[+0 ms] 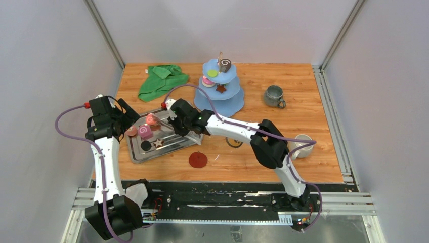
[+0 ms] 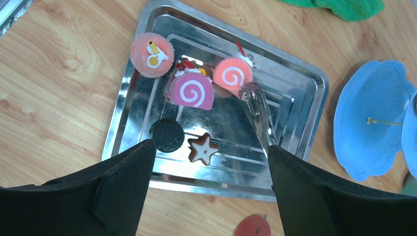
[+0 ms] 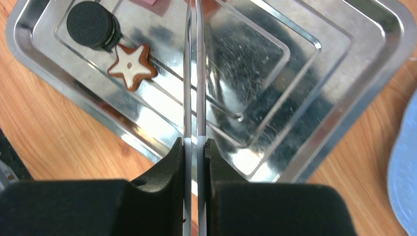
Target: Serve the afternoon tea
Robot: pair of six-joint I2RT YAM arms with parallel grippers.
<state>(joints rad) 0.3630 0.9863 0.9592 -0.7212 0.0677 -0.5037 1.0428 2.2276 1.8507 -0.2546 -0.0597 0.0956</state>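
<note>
The steel tray [image 2: 319,81] near the bench's left edge holds a pink swirl roll [image 2: 192,92], a coral roll [image 2: 232,74], a black disc [image 2: 168,135] and a brown star [image 2: 202,149]. The right end effector [image 3: 195,147] is clamped on metal tongs [image 2: 258,110], whose tips grip the coral roll. The left end effector [image 2: 210,147] hovers above the tray, its jaws wide apart. The blue tiered stand [image 1: 230,106] carries a brown roll [image 1: 224,65].
</note>
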